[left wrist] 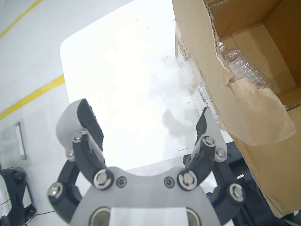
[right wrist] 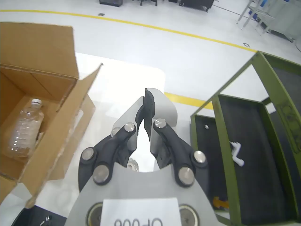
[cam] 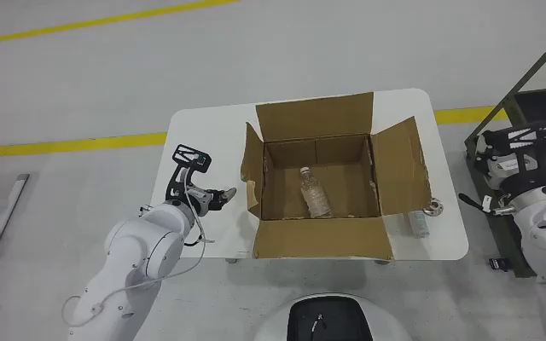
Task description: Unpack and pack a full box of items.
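Left gripper (left wrist: 144, 116) hangs wide open and empty over the left part of the table (cam: 213, 136), just left of the box (cam: 322, 240). Right gripper (right wrist: 146, 109) has its fingers pressed together with nothing between them, and it sits near the table's right edge. One clear plastic bottle (cam: 316, 193) lies flat in the middle of the box floor, cap toward the far wall, touching no wall.

We judge the step in hand to be moving the right gripper back to the things on the table right of the box. For lifting the bottle out with the left gripper, we recommend:

1. Clear the left wall from above. Its top edge is torn, and a loose paper strip (left wrist: 258, 114) hangs there that could snag a finger.
2. Descend straight down over the bottle's middle, with the jaws kept wide.
3. Turn the wrist so the fingers close across the bottle, not along it.
4. Close gently. The thin plastic will likely dent, and a round body may roll away from a one-sided touch.
5. Lift vertically until the bottle is above the flaps, then move left.
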Robot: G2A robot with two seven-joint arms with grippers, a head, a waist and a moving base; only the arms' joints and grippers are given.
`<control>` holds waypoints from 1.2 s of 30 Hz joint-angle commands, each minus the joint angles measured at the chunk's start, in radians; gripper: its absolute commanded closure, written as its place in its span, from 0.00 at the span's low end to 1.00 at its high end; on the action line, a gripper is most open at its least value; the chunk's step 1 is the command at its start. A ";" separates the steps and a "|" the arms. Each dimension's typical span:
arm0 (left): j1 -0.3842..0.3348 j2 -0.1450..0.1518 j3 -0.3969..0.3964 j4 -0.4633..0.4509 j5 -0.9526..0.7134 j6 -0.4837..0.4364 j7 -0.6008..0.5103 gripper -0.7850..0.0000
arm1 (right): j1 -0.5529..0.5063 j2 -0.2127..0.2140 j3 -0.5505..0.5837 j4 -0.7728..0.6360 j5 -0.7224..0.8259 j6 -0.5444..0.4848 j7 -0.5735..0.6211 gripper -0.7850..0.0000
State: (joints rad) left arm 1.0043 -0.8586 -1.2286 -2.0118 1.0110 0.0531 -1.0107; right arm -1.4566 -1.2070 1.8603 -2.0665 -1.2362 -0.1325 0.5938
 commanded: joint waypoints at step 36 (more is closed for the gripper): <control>0.000 0.000 0.000 0.000 0.000 0.000 0.000 0.00 | 0.027 0.015 -0.157 0.073 0.047 -0.046 0.632 1.00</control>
State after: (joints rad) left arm 1.0043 -0.8586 -1.2286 -2.0118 1.0110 0.0531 -1.0108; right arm -1.4411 -1.1934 1.7106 -1.9959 -1.1803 -0.1740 1.2023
